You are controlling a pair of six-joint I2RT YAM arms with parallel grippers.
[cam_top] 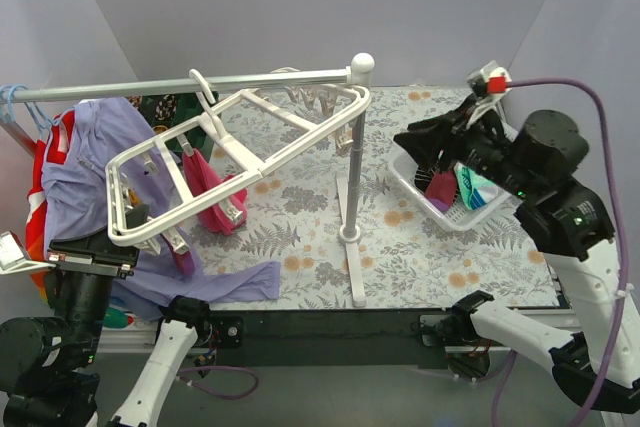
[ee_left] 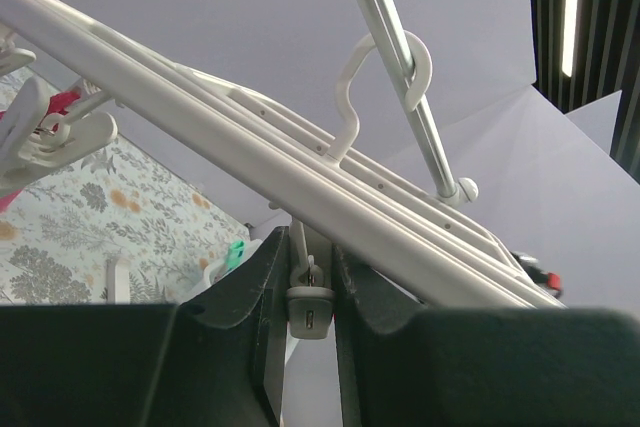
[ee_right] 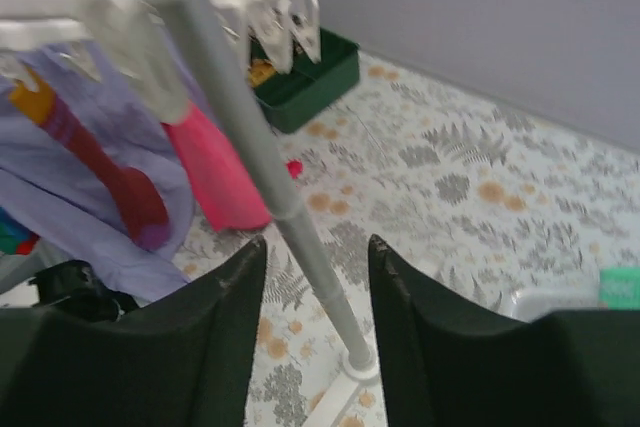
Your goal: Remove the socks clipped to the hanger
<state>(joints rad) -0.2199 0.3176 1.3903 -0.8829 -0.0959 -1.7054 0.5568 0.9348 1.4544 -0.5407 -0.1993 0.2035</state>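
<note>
At left, the left gripper (ee_left: 310, 267) pinches a clip (ee_left: 310, 315) under the tilted hanger (cam_top: 300, 145), magenta socks (cam_top: 215, 197) clipped below; the right gripper (ee_right: 318, 247) gapes empty over the right-hand basket (cam_top: 405, 179); a hard tug could unhook the hanger from its rail (cam_top: 250, 80).

I saw the worktop (cam_top: 440, 247) covered in a fern-and-flower print. The pole's round foot (cam_top: 350, 235) stood near its middle. A white basket (cam_top: 408, 185) sat at the right edge and a dark green bin (ee_right: 300, 82) at the far left. A lavender shirt's hem (cam_top: 240, 282) lay on the near left.
</note>
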